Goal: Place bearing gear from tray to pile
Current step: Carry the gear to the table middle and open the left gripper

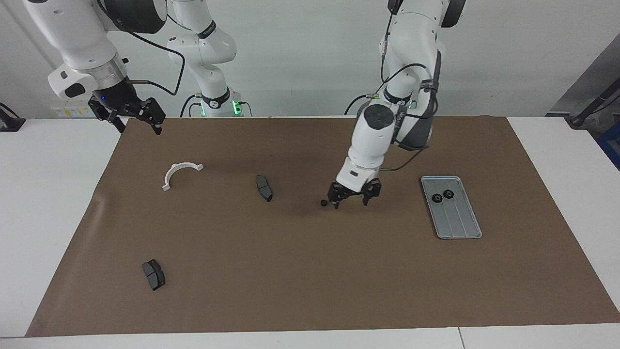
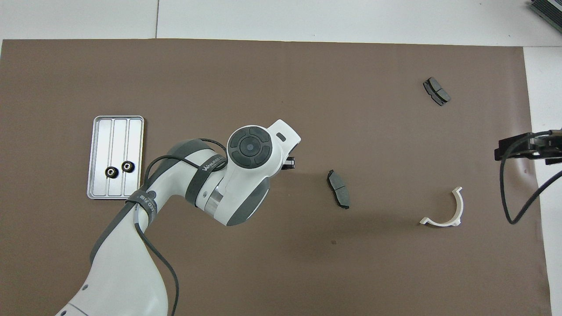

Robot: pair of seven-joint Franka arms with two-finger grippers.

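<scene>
One small black bearing gear point(image 1: 323, 202) lies on the brown mat beside a dark brake pad point(image 1: 264, 187), toward the left arm's end from it. My left gripper point(image 1: 351, 203) hangs just beside that gear, open, with nothing between its fingers. In the overhead view the left arm covers this gear. Two more bearing gears point(image 1: 436, 198) point(image 1: 448, 194) lie on the silver tray point(image 1: 457, 223), also seen from above as gears point(image 2: 111, 172) point(image 2: 127, 166) on the tray point(image 2: 109, 136). The pile is scattered: a white half-ring bracket point(image 1: 180, 173) and another brake pad point(image 1: 153, 274). My right gripper point(image 1: 139, 130) waits open over the mat's side edge.
The brown mat point(image 1: 310, 271) covers most of the white table. From above, the brake pads point(image 2: 338, 195) point(image 2: 436, 91) and the bracket point(image 2: 443, 210) lie toward the right arm's end, with the right gripper point(image 2: 522, 147) at the mat's edge.
</scene>
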